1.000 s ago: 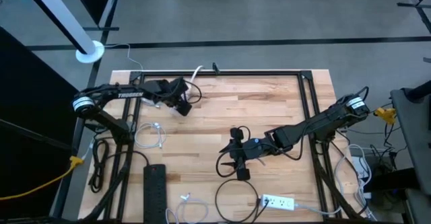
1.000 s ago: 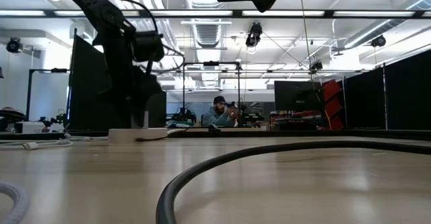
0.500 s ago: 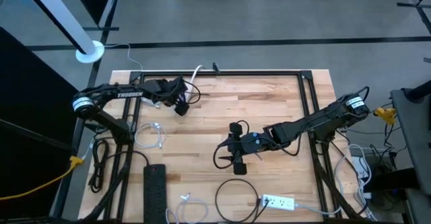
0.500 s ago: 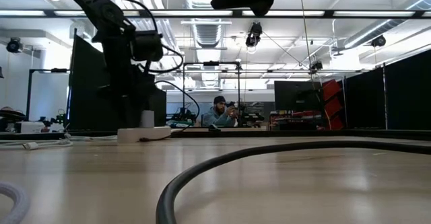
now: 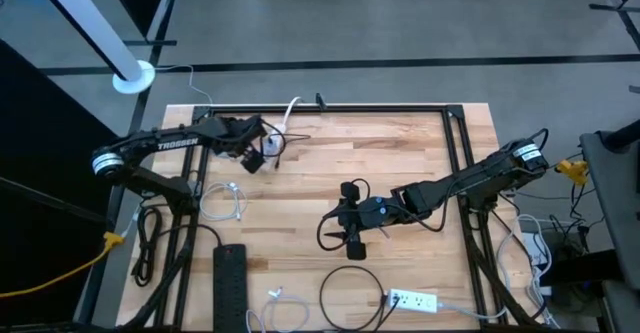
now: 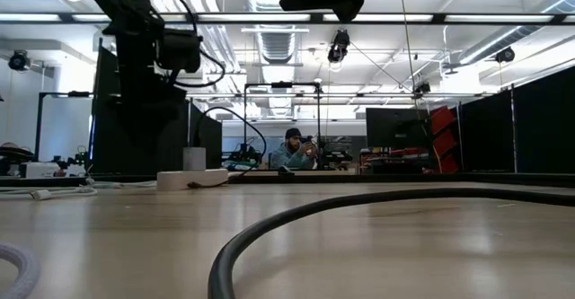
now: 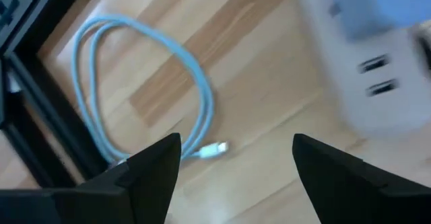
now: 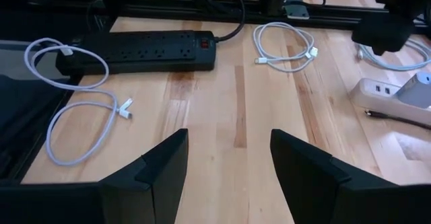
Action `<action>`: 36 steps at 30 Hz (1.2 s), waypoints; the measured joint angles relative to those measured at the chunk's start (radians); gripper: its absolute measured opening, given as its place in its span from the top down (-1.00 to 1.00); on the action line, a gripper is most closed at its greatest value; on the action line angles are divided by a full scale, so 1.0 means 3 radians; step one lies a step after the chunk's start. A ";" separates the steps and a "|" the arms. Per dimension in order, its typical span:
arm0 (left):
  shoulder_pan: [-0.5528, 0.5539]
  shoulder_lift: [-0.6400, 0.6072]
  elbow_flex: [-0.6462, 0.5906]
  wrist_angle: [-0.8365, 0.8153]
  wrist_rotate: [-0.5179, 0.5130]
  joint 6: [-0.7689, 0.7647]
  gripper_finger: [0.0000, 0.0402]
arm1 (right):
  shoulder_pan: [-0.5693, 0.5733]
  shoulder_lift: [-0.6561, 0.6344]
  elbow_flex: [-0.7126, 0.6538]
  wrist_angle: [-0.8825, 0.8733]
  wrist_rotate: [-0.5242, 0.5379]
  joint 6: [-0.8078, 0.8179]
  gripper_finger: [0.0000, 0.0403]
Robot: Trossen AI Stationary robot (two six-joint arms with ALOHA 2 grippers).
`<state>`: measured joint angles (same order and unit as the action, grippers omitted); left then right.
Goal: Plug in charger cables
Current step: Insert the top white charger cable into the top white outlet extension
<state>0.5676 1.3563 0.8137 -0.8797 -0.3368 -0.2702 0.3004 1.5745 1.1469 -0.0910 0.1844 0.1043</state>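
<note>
Wooden table [image 5: 420, 143] carries everything. Along its near edge lie a black strip [image 5: 229, 285] at the left, a white cable [image 5: 272, 297] beside it, a black cable [image 5: 345, 295] looped at the middle, and a white strip [image 5: 413, 299] to the right. Farther in, the right gripper [image 5: 350, 219] hovers over the table's middle with its jaws spread and nothing between them; its wrist view looks over bare wood toward the black strip and two white cables. Another white cable [image 5: 222, 201] lies coiled near the left edge, seen also in the left wrist view [image 7: 195, 89] between that gripper's parted fingers [image 7: 151, 170]. Toward the far left corner, the left gripper [image 5: 252, 155] hangs open and empty, just beside a small white charger block [image 5: 272, 144].
</note>
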 joint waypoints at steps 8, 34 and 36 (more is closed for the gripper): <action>0.0116 0.0017 -0.0348 0.0228 0.0035 0.0186 -0.36 | 0.0001 0.0000 -0.0115 0.0000 0.0000 0.0096 0.03; 0.0807 0.0585 -0.0377 0.0545 0.0837 0.0048 -0.02 | -0.0029 0.0000 -0.0175 0.0023 0.0000 0.0178 0.03; 0.0803 0.0559 -0.0384 0.0532 0.0863 0.0055 0.27 | -0.0031 0.0000 -0.0175 0.0029 0.0000 0.0177 0.03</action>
<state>0.8084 1.5240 0.6984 -0.7202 -0.0778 -0.2538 0.2913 1.5745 1.0943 -0.0823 0.1844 0.1575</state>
